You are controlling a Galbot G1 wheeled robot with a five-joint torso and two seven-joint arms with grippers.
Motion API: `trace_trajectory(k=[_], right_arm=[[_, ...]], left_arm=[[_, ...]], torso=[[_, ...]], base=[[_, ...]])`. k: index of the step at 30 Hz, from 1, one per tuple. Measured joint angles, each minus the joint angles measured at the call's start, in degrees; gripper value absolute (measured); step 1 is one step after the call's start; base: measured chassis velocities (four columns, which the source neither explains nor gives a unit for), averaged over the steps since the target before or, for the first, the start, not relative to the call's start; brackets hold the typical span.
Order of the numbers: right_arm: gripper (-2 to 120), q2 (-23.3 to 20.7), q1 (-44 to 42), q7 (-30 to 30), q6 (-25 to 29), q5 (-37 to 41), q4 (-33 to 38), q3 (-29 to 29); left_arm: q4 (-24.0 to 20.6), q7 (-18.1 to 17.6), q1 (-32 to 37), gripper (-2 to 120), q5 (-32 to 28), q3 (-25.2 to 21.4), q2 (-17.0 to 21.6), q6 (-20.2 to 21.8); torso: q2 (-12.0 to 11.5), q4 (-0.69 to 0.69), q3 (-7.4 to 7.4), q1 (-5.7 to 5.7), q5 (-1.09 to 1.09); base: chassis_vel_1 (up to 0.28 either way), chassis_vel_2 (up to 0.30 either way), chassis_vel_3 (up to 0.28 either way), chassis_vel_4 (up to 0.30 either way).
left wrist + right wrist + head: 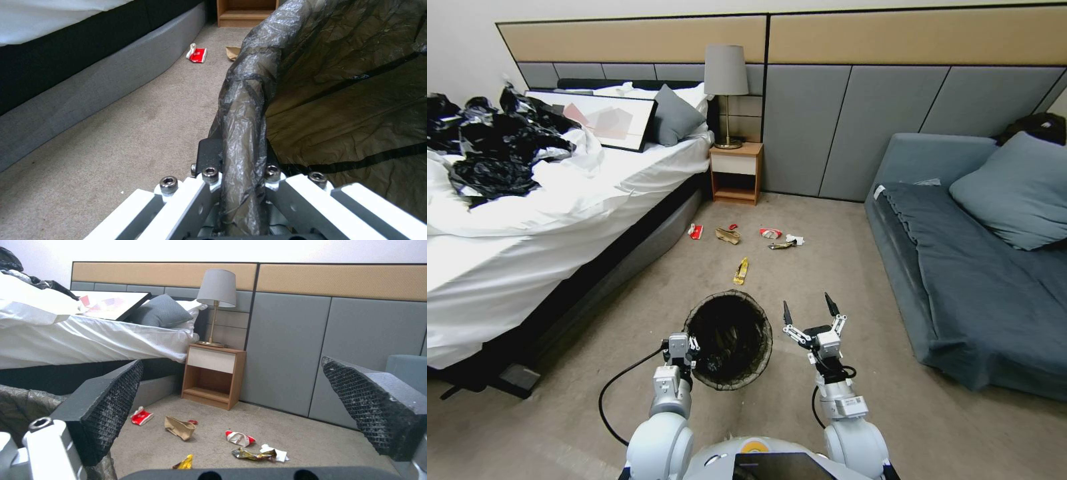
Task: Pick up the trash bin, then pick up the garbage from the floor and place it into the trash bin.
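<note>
So we've got the left gripper (242, 186) clamped on the rim of the small round trash bin lined with a dark brown-black plastic bag (728, 339). From the left wrist view the bagged rim runs right between the white finger links, with the fingers pinched tight against it on both sides. In the head view the bin sits right in front of us, between the two arms, mouth up. We can't tell whether it's lifted off the beige carpet (840, 267) or resting on it.

Our right gripper (810, 312) hangs just to the right of the bin, apart from it. Its two black pointed fingers (831, 304) are spread wide with nothing between them. In the right wrist view the textured pads (120, 396) frame the litter farther off.

That garbage is all on the carpet ahead of the bin, near the wooden nightstand (736, 173): a crumpled red-and-white packet (696, 231) close to the bed base, a tan paper bag (727, 235) beside it, another red-and-white packet (771, 233), a shiny gold wrapper (782, 245) touching a white paper scrap (794, 239), and a yellow wrapper (740, 271) nearest the bin. A white-sheeted bed (527, 220) is on our left and a blue-grey sofa (974, 280) on our right.
</note>
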Motion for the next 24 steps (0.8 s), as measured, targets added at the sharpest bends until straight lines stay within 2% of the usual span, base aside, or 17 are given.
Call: trace_trajectory(k=[24], right_arm=[[100, 0.0, -0.08, -0.15, 0.44, 0.69, 0.05, 0.42]], left_arm=[[0.13, 0.29, 0.04, 1, 0.52, -0.1, 0.36, -0.47]], torso=[[0.0, 0.0, 0.0, 0.0, 0.0]], base=[[0.0, 0.0, 0.0, 0.0]])
